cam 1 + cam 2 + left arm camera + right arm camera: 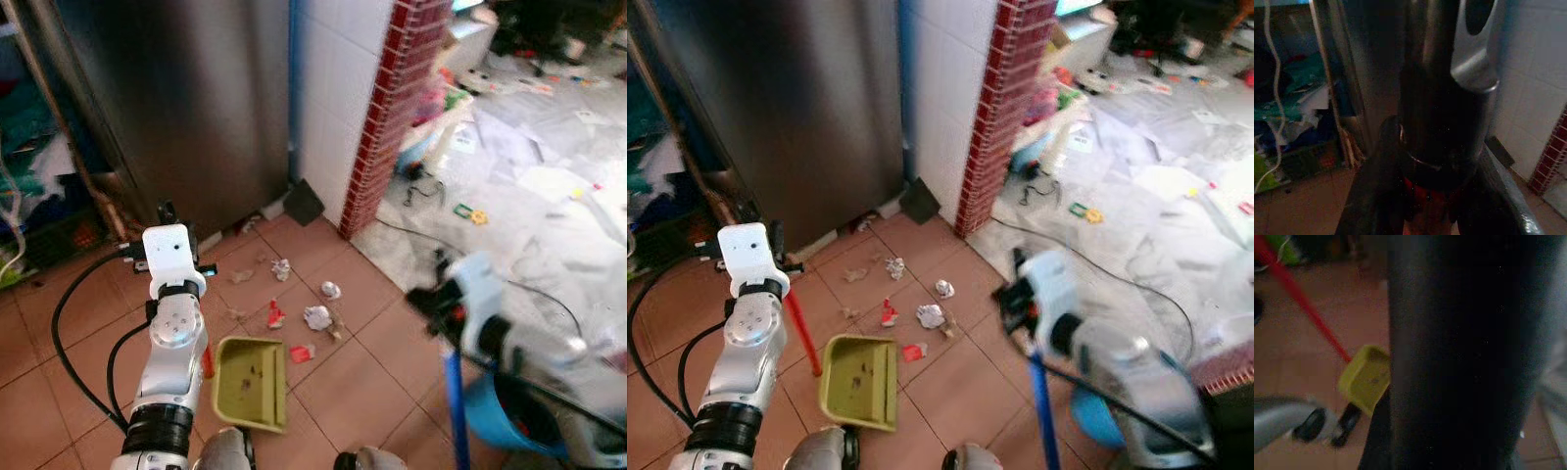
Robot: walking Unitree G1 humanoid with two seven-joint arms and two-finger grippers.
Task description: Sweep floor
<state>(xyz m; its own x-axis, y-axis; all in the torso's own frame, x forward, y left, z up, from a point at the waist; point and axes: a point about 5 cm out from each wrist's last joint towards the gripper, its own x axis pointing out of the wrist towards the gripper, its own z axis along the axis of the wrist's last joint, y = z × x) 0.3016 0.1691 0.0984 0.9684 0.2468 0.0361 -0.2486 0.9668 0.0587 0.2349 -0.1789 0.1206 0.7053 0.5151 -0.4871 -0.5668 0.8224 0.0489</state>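
**Dustpan set on the tiled floor beside scattered litter**

The yellow-green plastic dustpan (860,380) rests on the terracotta tiled floor (950,392), its mouth turned toward a loose scatter of crumpled white paper scraps (930,315) and small red wrapper pieces (912,352) lying just beyond it. A thin red handle (801,333) rises obliquely from the dustpan's near-left corner up to the left gripper (1425,205); in the left wrist view the jaws are clamped around this red handle, close to a dark collar on it. The silver left arm (171,362) stands upright at the left of the scene, with black cables (78,343) looping from it.

The right gripper (436,299) appears at the right, strongly blurred, next to a blue pole (455,411) that runs down from it; whether its jaws are apart or together cannot be told, and the right wrist view is mostly covered by a dark blurred shaft.

Behind the litter stands a tall brushed-steel cabinet front (186,108), next to a white tiled wall (338,88) ending in a red brick-patterned pillar edge (387,108). To the right, the floor turns to pale stone (529,196) strewn with papers and small objects.
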